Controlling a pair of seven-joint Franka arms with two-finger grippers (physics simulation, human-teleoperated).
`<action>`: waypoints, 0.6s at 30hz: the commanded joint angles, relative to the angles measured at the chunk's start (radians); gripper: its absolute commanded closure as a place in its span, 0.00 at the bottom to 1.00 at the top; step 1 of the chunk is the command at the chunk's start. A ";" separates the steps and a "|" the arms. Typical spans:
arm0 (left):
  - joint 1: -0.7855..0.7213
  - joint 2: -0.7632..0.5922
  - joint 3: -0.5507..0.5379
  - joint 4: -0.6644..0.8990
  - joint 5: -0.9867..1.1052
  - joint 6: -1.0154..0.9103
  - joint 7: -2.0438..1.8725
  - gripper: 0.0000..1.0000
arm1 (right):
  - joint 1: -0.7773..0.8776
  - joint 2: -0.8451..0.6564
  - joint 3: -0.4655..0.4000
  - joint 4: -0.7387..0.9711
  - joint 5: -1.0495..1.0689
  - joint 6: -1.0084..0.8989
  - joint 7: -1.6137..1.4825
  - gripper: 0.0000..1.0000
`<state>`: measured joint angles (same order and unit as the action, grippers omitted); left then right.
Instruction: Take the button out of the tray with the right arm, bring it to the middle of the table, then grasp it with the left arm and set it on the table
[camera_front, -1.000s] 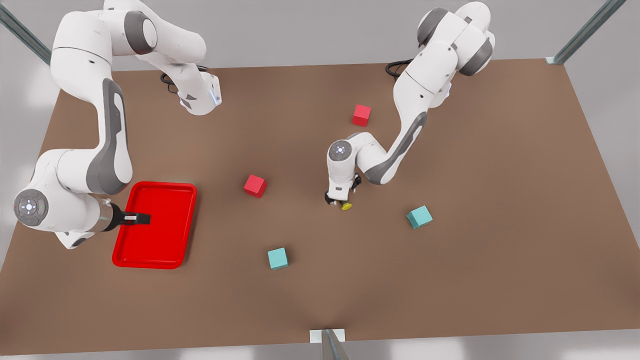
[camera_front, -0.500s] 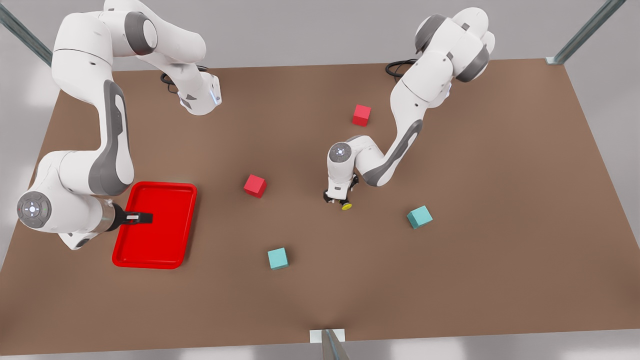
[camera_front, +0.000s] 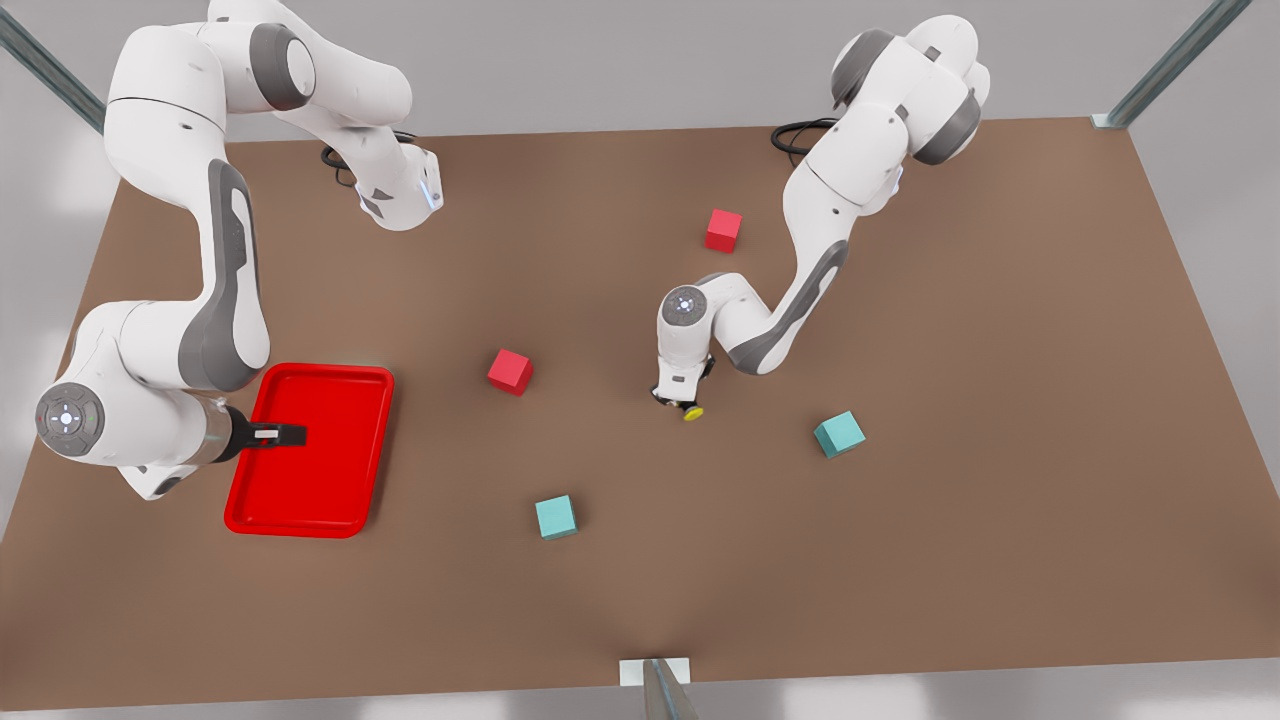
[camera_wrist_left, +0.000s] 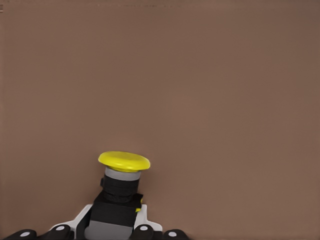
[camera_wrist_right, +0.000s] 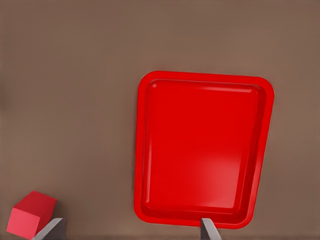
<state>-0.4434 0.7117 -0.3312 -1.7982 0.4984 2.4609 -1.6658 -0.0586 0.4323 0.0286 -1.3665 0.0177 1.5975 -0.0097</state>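
Observation:
The button (camera_front: 692, 412), yellow cap on a dark base, is at the middle of the table (camera_front: 950, 520), low at the surface. My left gripper (camera_front: 682, 400) is shut on the button's (camera_wrist_left: 120, 195) dark base; the cap juts out past the fingers. Whether the button touches the table is unclear. The red tray (camera_front: 300, 525) lies at the front view's left with nothing in it. Above its left part hovers my right gripper (camera_front: 288, 435), which is open. The tray (camera_wrist_right: 202, 150) shows beyond the right gripper's (camera_wrist_right: 131, 232) spread fingertips (camera_wrist_right: 207, 229).
Two red cubes (camera_front: 510, 371) (camera_front: 722, 229) and two teal cubes (camera_front: 555, 517) (camera_front: 838, 433) are scattered around the table's middle. One red cube (camera_wrist_right: 30, 220) also shows in the right wrist view. A metal post (camera_front: 660, 690) stands at the near table edge.
The left arm's wrist and elbow have shifted slightly over the button, which stays at the same spot. The right arm has barely moved.

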 joint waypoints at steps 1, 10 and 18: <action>0.000 -0.001 0.000 0.000 0.000 -0.003 -0.020 0.53 | 0.000 -0.001 0.000 0.000 0.001 -0.001 -0.007 0.00; 0.063 -0.043 -0.046 0.000 0.000 -0.068 -0.002 0.52 | 0.002 -0.001 0.001 -0.002 0.001 0.001 -0.006 0.00; 0.135 -0.132 -0.043 0.005 0.000 -0.074 -0.009 0.54 | 0.003 -0.001 0.001 0.000 -0.001 -0.002 0.011 0.00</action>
<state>-0.3151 0.5828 -0.3737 -1.7957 0.4977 2.3961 -1.6723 -0.0554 0.4323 0.0291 -1.3669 0.0169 1.5970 -0.0105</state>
